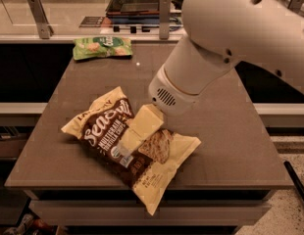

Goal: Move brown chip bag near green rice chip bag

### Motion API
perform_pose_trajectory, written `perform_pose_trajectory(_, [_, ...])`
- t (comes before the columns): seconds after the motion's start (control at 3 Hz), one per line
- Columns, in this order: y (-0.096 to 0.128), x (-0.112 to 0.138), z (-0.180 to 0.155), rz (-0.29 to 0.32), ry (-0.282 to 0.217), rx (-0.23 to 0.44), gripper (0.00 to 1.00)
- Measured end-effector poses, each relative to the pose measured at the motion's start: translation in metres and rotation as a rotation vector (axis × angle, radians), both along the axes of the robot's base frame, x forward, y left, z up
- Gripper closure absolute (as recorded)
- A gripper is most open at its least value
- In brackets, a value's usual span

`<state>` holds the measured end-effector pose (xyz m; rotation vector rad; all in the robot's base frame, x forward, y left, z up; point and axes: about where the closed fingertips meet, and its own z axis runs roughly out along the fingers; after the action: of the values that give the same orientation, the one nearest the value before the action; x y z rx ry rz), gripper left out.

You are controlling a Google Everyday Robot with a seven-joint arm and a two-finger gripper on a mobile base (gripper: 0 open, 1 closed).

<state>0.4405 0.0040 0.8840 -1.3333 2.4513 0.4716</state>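
Note:
The brown chip bag (100, 131) lies flat at the front of the grey table (230, 136), with cream-yellow ends and white "Sea Salt" lettering. My gripper (123, 150) comes down from the upper right and sits right over the middle of the bag, covering part of its label. The green rice chip bag (102, 47) lies flat at the table's far left corner, well apart from the brown bag.
My large white arm (225, 43) fills the upper right and hides the far right of the table. Behind the table runs a counter with a dark tray (137, 1) and upright metal posts (38, 16). The table's front edge is just under the brown bag's lower corner, which sticks out over it.

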Motion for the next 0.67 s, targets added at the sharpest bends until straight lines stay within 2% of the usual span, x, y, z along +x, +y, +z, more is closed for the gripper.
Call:
perform_pose_trajectory(0.33, [0.028,-0.012,-0.016,-0.061,0.034,-0.017,0.00])
perform_pose_trajectory(0.67, [0.051,-0.015,-0.034,-0.120,0.041,-0.081,0.00])
